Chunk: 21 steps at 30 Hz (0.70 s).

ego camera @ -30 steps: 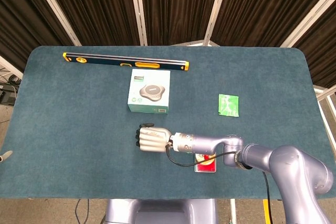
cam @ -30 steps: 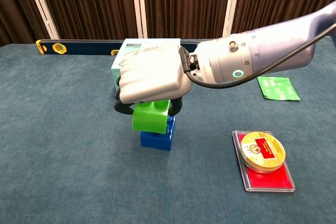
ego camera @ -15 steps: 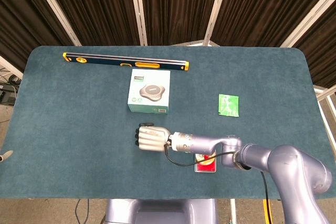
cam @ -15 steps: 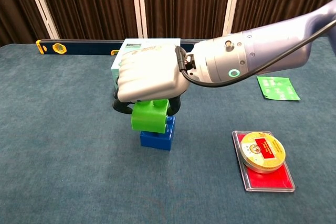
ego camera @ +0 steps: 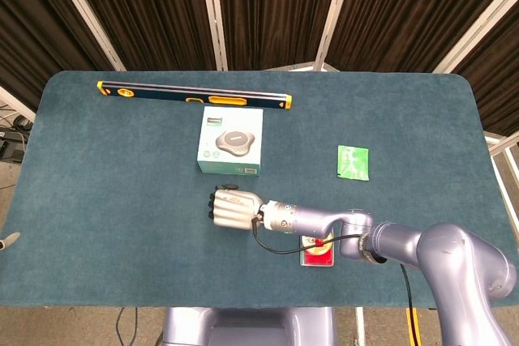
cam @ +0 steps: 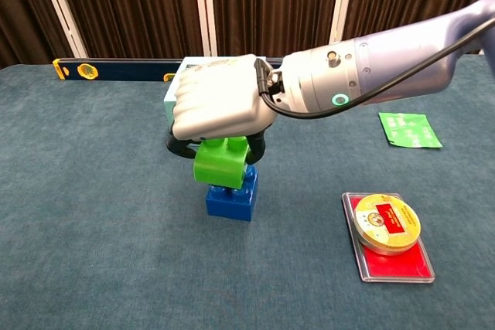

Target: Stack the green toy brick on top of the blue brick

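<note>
The right robot hand (cam: 220, 110) is clamped around the green toy brick (cam: 220, 163), holding it slightly tilted just above the blue brick (cam: 231, 199), which sits on the counter (cam: 93, 214) left of the red-tray tin (cam: 387, 223). If pressed down crooked, the studs could miss, and the green brick could slide off or shove the blue one aside.

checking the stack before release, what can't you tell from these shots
- Head view: the right hand covers the green toy brick and the blue toy brick entirely.
- Chest view: whether green sits squarely on blue; the hand hides its top and fingertips.
- Left hand: only its tip shows, at the head view's left edge.
</note>
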Motion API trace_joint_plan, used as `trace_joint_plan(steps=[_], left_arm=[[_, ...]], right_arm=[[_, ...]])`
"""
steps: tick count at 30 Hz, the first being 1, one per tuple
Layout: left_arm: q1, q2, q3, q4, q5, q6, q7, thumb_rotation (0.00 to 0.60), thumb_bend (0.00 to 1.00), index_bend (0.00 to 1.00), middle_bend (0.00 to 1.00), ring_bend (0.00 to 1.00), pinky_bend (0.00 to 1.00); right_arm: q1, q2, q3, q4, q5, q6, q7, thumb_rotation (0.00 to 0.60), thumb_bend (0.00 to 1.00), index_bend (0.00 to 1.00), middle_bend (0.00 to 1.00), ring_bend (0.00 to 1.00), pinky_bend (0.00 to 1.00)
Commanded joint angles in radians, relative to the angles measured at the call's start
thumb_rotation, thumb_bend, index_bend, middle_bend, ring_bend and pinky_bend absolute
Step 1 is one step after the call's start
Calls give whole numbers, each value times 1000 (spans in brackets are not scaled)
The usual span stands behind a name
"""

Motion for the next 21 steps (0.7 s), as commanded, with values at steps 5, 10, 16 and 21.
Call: trace_joint_plan(steps=[5, 10, 16, 21], left_arm=[[0, 1, -1, -2, 2, 2, 2, 600, 0, 0, 0, 0, 0], [-1, -1, 0, -2, 1, 1, 6, 600, 0, 0, 0, 0, 0], [-2, -1, 0, -2, 0, -1, 9, 600, 0, 0, 0, 0, 0], [-2, -2, 0, -1, 2, 0, 8, 600, 0, 0, 0, 0, 0]], right_arm=[[-4, 5, -6, -11, 15, -13, -3, 600, 274, 430, 552, 419, 591], [-3, 8, -11, -25, 15, -11, 0, 600, 274, 431, 552, 422, 593], [-2, 13, -9, -34, 24, -13, -5, 600, 275, 430, 552, 423, 594], [-3, 14, -15, -35, 25, -16, -12, 600, 275, 430, 552, 424, 594]])
